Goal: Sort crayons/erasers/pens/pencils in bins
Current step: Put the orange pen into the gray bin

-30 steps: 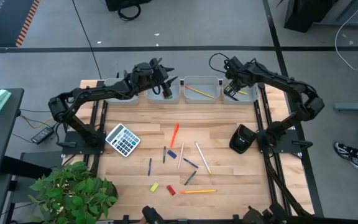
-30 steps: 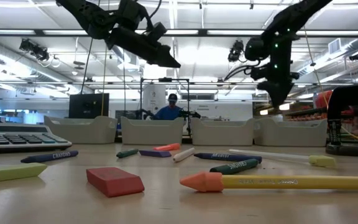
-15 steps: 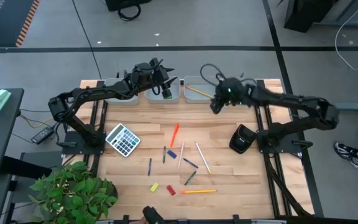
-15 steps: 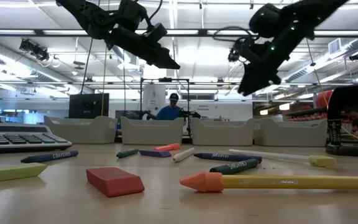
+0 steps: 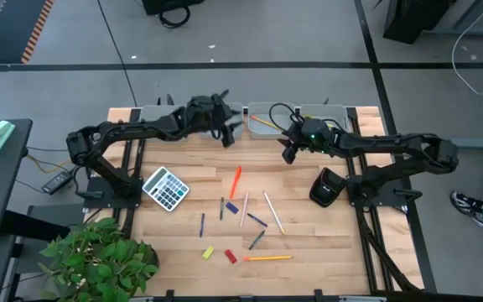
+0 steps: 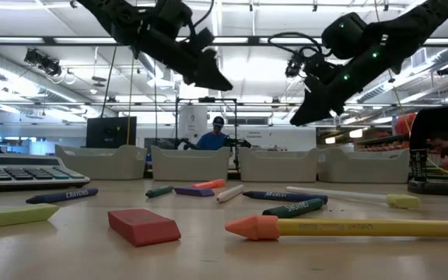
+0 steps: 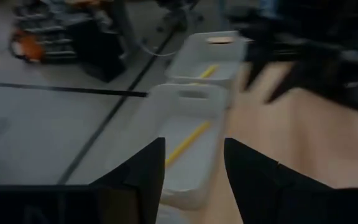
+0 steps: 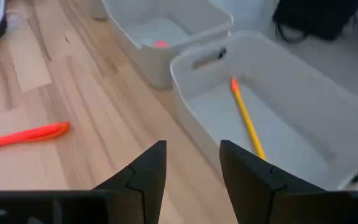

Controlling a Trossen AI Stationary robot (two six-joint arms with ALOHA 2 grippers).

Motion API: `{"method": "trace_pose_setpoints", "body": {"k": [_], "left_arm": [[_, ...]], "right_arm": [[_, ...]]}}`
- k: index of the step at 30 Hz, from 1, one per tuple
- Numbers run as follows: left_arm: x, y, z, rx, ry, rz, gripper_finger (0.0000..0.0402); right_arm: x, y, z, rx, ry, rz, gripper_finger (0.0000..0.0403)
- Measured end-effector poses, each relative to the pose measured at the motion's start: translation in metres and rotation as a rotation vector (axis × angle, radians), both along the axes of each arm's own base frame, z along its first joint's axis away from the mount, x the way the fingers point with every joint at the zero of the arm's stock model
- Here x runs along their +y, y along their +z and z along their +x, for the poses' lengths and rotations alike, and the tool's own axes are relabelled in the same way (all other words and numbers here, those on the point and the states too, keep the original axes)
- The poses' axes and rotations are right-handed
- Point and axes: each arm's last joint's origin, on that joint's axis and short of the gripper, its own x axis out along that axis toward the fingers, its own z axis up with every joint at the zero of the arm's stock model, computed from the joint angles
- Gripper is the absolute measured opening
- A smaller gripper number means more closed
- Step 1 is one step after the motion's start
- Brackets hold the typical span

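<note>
A yellow pencil (image 8: 246,118) lies in one of the bins (image 8: 303,93) at the table's far edge. Both the right gripper (image 5: 289,151) and the left gripper (image 5: 227,134) are held open and empty near the bins. A fresh pick seems due among the crayons (image 5: 236,178) and pencils nearer mid-table.

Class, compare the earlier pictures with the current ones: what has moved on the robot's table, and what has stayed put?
The right pincer swung from the far-right light-grey plastic bin toward the table's middle, empty. The left pincer drew slightly off the bins. The grey calculator and loose red eraser stayed put.
</note>
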Motion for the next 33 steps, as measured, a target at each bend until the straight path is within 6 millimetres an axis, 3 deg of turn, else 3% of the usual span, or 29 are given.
{"method": "trace_pose_setpoints", "body": {"k": [6, 14, 17, 22, 28, 33], "left_arm": [[-0.030, -0.006, 0.011, 0.047, -0.003, -0.021, 0.0146], [-0.026, -0.016, 0.004, 0.122, 0.099, -0.295, 0.0103], [-0.028, -0.012, 0.011, 0.243, 0.093, -0.318, 0.0092], [-0.023, -0.030, 0.022, 0.472, 0.163, -0.417, 0.0081], [-0.025, -0.052, 0.042, 0.474, 0.130, -0.649, 0.0080], [-0.035, -0.058, 0.043, 0.495, 0.210, -0.768, 0.0092]], "right_arm": [[-0.010, 0.004, -0.002, 0.019, 0.044, -0.120, 0.0158], [-0.034, -0.002, -0.012, 0.041, 0.054, -0.098, 0.0158], [-0.037, -0.004, -0.013, 0.034, 0.058, -0.085, 0.0158], [-0.039, -0.005, -0.011, 0.015, 0.059, -0.065, 0.0158], [-0.039, -0.011, -0.008, 0.013, 0.088, -0.035, 0.0158], [-0.039, -0.012, -0.006, 0.000, 0.127, -0.026, 0.0158]]}}
